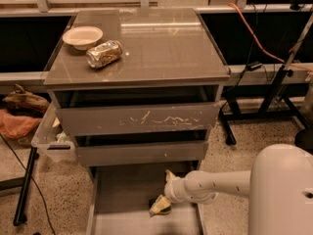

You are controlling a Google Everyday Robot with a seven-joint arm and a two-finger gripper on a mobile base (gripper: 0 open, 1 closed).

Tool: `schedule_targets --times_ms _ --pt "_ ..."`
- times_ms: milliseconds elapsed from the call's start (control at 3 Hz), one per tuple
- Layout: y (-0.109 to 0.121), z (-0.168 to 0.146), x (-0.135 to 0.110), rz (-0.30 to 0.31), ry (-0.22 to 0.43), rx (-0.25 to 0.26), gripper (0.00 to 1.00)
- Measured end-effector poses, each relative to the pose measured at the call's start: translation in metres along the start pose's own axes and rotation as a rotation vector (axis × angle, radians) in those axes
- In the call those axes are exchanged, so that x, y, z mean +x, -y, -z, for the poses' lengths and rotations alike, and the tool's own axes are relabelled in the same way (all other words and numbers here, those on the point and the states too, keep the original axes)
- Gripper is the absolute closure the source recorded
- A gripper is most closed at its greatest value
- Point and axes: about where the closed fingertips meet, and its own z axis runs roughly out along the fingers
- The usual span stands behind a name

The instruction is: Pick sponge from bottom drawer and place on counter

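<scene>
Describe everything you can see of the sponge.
The sponge is a small pad, dark on top with a yellowish layer along its lower edge. It sits tilted in the open bottom drawer, right of centre, at the tip of the gripper, which meets its upper right side. Whether it is lifted is unclear.

Off-task stuff: cream bowl (82, 36) sitting at the back-left of the counter (161, 48), crushed golden can (104, 54) lying on its side just beside it, toward the front. Top drawer (139, 119) showing white scratches across its front; middle drawer (142, 152) sitting under it, plain front. Clear plastic bin (49, 141) hanging at the cabinet's left side. Reddish cloth (17, 122) lying on the speckled floor (54, 199) at left, black pole (25, 187) standing nearby. Orange cable (254, 31) running behind at right, near a black stand (274, 97). Gripper (165, 199) sitting low in the bottom drawer (127, 195).
</scene>
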Motion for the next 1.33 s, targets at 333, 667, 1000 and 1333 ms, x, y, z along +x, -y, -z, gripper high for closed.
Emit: schedule_targets --times_ms 333,667,1000,1333 --pt "-0.003 -0.031 0.022 -0.006 0.013 -0.052 0.0" --pt "-0.003 -0.064 0.044 -0.034 0.018 -0.101 0.0" --pt "-0.003 -0.064 0.044 -0.034 0.018 -0.101 0.0" --pt "-0.001 -0.079 0.058 -0.049 0.007 -0.105 0.0"
